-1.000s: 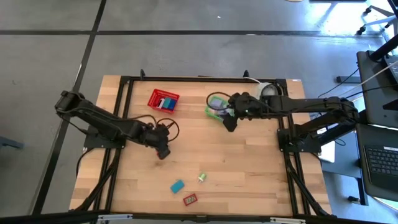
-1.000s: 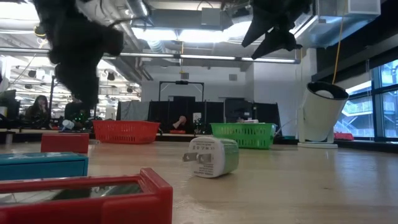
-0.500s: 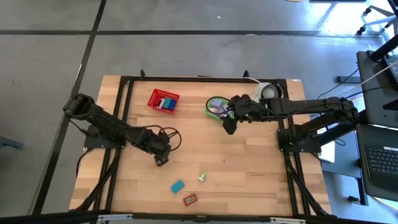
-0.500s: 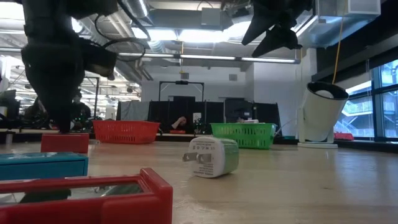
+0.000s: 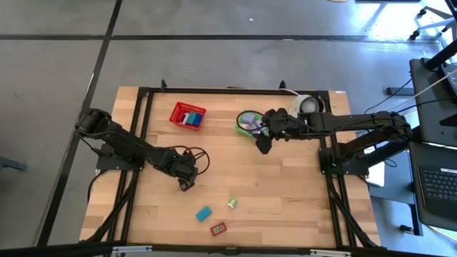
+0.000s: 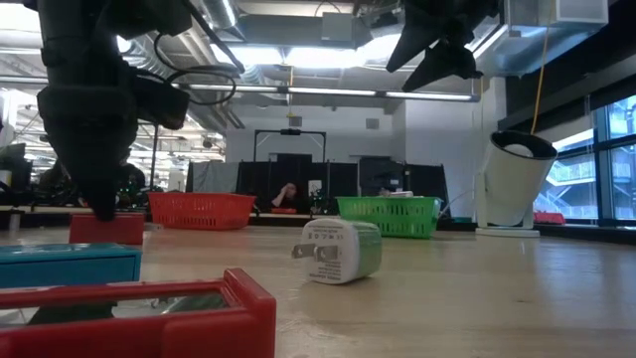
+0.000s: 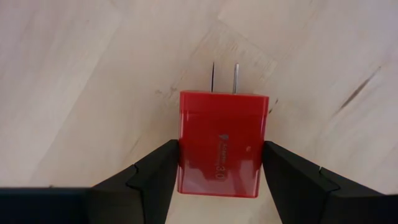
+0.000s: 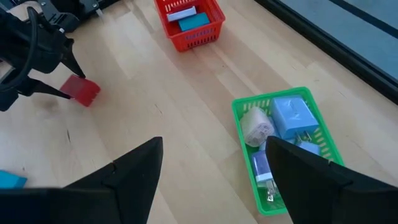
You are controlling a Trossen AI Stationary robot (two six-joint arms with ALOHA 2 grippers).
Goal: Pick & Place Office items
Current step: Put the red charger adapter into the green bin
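Nearest the desk's front edge lie a flat red framed piece (image 5: 218, 229), a teal block (image 5: 204, 213) and a white-and-green plug adapter (image 5: 232, 204), all unsorted. Mid-desk, my left tool (image 5: 185, 183) has a finger on each side of a red plug-in charger (image 7: 222, 144) lying on the wood. Farther back, my right tool (image 5: 263, 143) hangs spread and empty beside the green mesh basket (image 8: 329, 142), which holds blue and white pieces; the red mesh basket (image 5: 188, 116) holds several. Pale plank desk (image 5: 285, 185), grey concrete floor, open workshop beyond.
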